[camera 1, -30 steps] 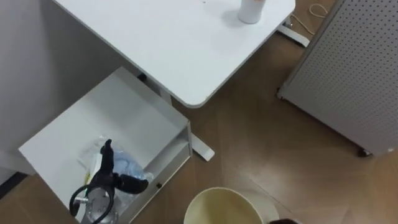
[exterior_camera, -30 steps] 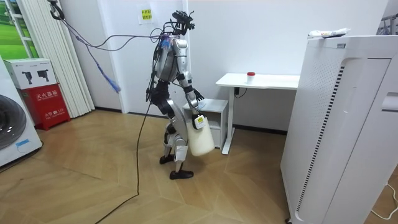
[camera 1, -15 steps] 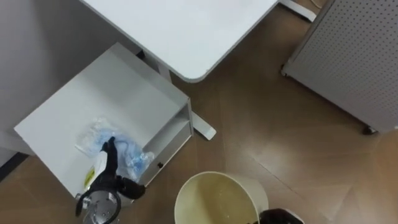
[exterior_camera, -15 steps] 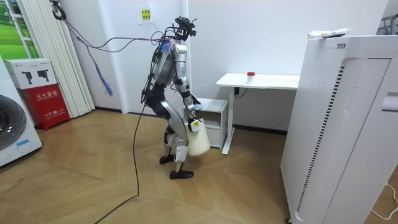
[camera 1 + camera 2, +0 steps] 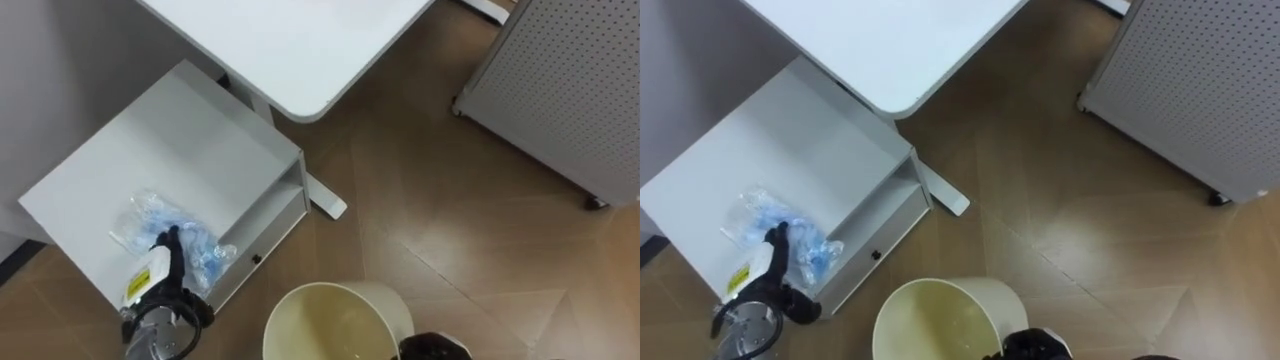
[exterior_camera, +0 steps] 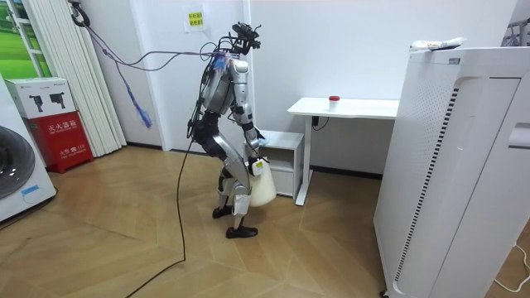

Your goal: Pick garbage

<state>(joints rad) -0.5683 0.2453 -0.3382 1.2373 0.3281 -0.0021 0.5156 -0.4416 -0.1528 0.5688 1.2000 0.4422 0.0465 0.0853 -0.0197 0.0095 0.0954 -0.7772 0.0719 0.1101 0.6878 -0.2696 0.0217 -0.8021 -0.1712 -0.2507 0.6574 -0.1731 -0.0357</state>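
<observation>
**Left fingers resting on crumpled plastic**

We see the garbage (image 5: 150,218), a crumpled wad of clear and blue plastic film, on the low white cabinet's (image 5: 190,130) flat top. It lies close to the front edge, by the corner nearest us. Our left hand (image 5: 158,285) reaches over that corner, its dark fingers (image 5: 171,243) stretched straight, unclenched, with the tips on the film. A round, smooth cream bin (image 5: 300,300) hangs at our right hand (image 5: 430,348); its fingers are closed on it.
</observation>
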